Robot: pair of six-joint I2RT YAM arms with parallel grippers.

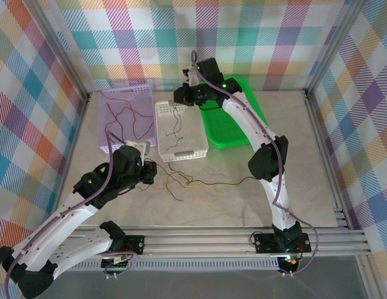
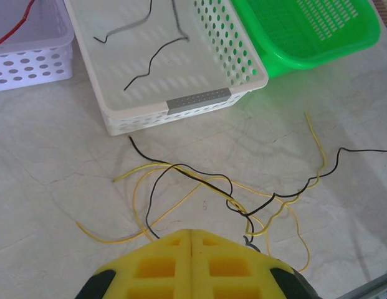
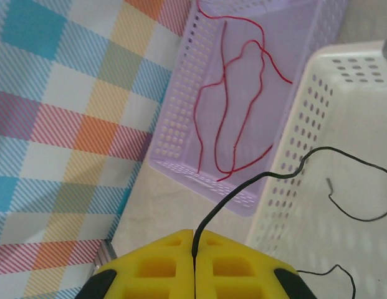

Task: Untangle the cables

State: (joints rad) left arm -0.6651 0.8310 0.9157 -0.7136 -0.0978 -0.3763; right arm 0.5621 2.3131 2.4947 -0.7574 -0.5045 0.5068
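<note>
Top view: my left fingers (image 1: 149, 172) hang well above the counter (image 1: 293, 187), just beside the tangle (image 1: 187, 187) of yellow and black cables spread across its middle. My right fingers (image 1: 179, 98) hang above the white basket (image 1: 196, 152), with a black cable (image 1: 176, 121) dangling from them into it. The red cables (image 1: 128, 115) lie in the lilac basket (image 1: 109, 146). The green basket (image 1: 243, 134) stands to the right. Left wrist view: my left fingers (image 2: 196, 243) are pressed together and no strand shows in the seam. A black loop passes under the tips, and I cannot tell whether it is pinched. The tangle (image 2: 237, 202) knots just ahead of them. Right wrist view: my right fingers (image 3: 199, 240) are clamped tight on the black cable (image 3: 243, 187), which rises from the seam and arches over the white basket. Assessment: these cables are light, limp and thin, so they are likely to slip and to drag neighbours along. I judge the best hold is near a free end, well clear of the knot.
</note>
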